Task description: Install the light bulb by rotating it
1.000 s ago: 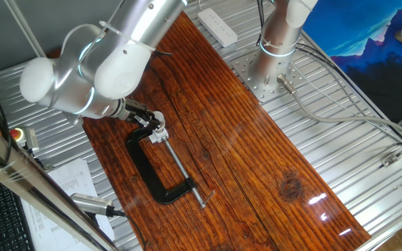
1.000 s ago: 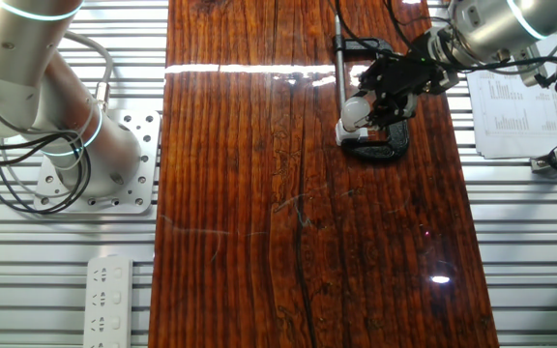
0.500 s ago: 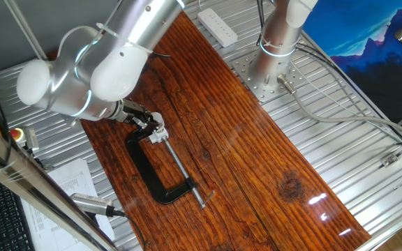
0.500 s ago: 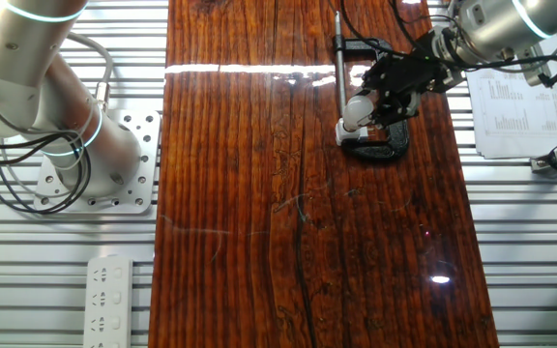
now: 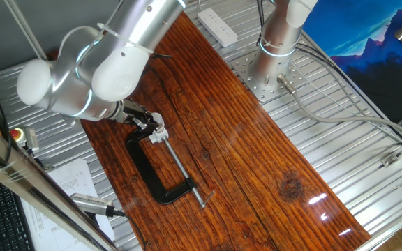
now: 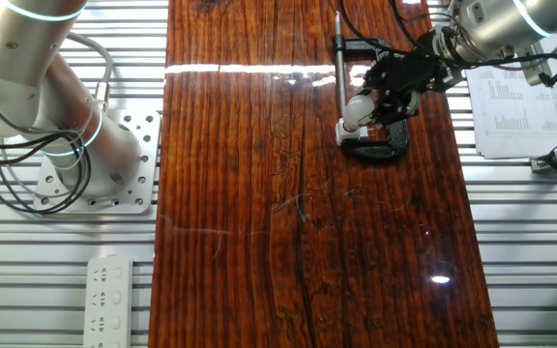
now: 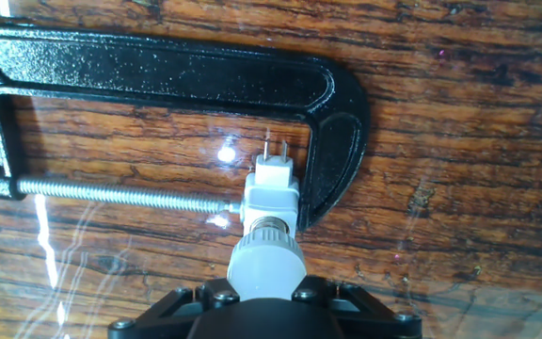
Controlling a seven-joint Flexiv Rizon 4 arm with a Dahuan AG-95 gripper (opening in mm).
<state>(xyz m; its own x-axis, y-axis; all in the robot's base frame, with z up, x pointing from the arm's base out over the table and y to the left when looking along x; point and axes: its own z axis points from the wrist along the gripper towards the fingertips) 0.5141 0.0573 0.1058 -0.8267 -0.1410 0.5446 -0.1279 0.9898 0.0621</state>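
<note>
The brown wooden tabletop (image 6: 259, 213) is the biggest thing here. My silver arm (image 5: 96, 63) reaches down over one long edge of it. A black clamp (image 7: 205, 80) lies flat on the wood near that edge. Its long screw (image 7: 120, 196) pushes a small white socket block (image 7: 271, 193) against the clamp's end. The light bulb (image 7: 266, 264) sits with its silvery base in that block. My gripper (image 6: 387, 89) is right at the round end of the bulb. I cannot tell if my fingers are squeezing the bulb or not.
</note>
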